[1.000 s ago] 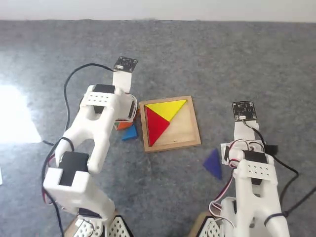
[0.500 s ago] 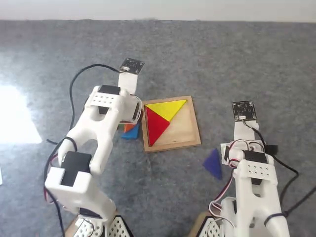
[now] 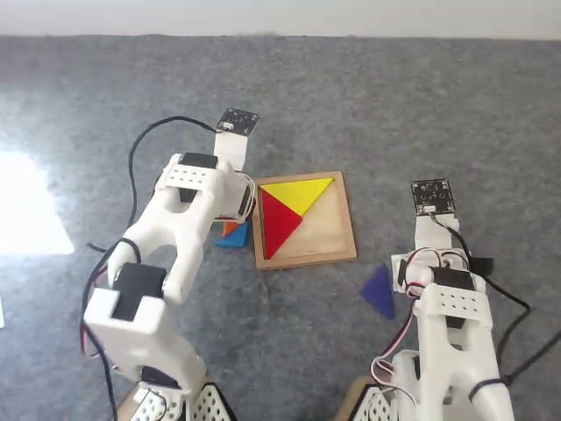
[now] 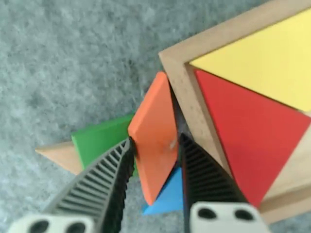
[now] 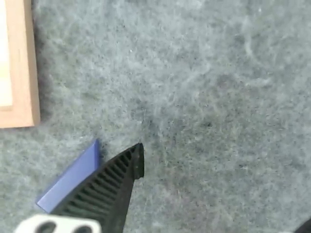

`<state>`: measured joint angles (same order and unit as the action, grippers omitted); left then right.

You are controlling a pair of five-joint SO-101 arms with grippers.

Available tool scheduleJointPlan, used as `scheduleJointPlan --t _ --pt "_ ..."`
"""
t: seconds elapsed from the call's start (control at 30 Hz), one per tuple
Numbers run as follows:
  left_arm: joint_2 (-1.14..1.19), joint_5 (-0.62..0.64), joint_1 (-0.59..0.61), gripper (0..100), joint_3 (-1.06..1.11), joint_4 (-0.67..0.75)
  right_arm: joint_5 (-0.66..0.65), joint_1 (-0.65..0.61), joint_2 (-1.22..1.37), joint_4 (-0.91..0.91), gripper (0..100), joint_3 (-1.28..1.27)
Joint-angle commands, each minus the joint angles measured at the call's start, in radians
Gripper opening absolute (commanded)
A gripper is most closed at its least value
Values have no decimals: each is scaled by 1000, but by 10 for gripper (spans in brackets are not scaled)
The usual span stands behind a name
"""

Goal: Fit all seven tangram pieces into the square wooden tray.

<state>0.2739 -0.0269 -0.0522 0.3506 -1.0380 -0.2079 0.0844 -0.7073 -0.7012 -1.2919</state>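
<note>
Orange piece (image 4: 153, 145) is pinched across its faces by left gripper (image 4: 155, 141) and held on edge just outside the wooden tray (image 4: 181, 90) rim. Its long axis is laid along that rim, with the far tip pointed at the tray corner. It is seen as flat, matte and sharp-ended. Right gripper (image 5: 221, 187) is seen spread, with one finger beside the purple piece (image 5: 73, 174).

The worktop (image 3: 351, 105) is covered by a grey, felt-like mat with a mottled, fibrous surface, which is seen close up in the left wrist view (image 4: 58, 58) and the right wrist view (image 5: 218, 97). Along the far edge of the mat a pale strip (image 3: 280, 17) is seen, running the full width of the high view. A bright, washed-out patch (image 3: 26, 210) is seen on the mat at the left edge. Below it a small white sliver (image 3: 2, 311) is cut off by the edge; what it is cannot be told.
</note>
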Motion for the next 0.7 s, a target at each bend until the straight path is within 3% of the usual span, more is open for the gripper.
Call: scheduleJointPlan --t 0.0,0.2,0.37,0.67 --pt "52 5 -3 133 -70 -38 -12 -4 -24 19 519 5" --pt "63 -3 -49 107 -73 -49 -12 -4 -24 19 519 5" --pt "71 32 -46 171 -96 -81 -12 -4 -24 19 519 5" --pt "71 48 -51 175 -97 -83 -12 -4 -24 19 519 5"
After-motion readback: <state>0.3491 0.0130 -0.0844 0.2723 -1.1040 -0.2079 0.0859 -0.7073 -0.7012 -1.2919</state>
